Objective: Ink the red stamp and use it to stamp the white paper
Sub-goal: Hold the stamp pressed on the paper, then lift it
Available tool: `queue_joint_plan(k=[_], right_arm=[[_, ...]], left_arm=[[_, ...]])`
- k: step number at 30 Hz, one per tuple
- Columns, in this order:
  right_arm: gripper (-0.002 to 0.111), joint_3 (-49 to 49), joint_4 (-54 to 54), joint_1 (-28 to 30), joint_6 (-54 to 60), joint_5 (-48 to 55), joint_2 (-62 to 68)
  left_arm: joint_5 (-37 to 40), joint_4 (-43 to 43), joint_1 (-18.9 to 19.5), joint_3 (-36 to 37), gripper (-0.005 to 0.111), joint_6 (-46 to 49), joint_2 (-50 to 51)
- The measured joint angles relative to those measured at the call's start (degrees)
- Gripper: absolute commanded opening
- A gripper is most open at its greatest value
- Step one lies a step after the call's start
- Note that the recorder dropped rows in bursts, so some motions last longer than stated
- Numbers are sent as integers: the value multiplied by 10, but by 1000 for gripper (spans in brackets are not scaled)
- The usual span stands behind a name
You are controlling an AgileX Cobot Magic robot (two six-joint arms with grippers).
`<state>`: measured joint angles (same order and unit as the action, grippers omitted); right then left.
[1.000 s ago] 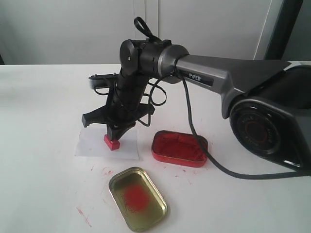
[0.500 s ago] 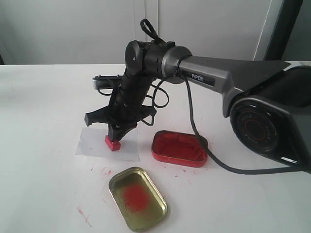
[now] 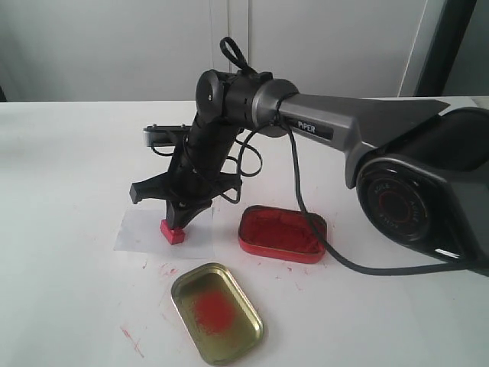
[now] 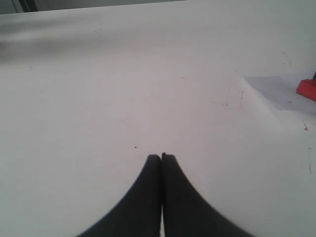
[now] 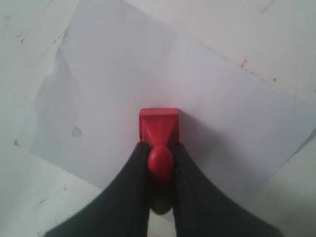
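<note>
We see the right gripper (image 3: 178, 220) clamped on the handle of the red stamp (image 3: 173, 232), whose base rests on the white paper (image 3: 141, 231), left of centre in the exterior view. The left gripper (image 4: 161, 157) holds its fingers together over the table (image 4: 98, 98).

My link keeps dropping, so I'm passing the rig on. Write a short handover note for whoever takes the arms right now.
Left end effector: shut, holding nothing, over the table, away from the work.
Right end effector: shut on the red stamp, gripping its handle.
The stamp's base appears to rest on the white paper. The red paste tin and the stained gold lid lie beside the paper.
Done: stamp grasped and set on the paper. Whether it was inked cannot be seen.
Left: lift and check for a red mark; none shows on the uncovered paper.
</note>
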<state>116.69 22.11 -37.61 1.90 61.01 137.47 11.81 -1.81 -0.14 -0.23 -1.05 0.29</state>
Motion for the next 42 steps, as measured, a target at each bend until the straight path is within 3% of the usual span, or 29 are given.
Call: queue_joint_plan(k=[42], right_arm=[[0,0,62,29,2,13,-12]], left_arm=[[0,0,0,0,0,0,0]])
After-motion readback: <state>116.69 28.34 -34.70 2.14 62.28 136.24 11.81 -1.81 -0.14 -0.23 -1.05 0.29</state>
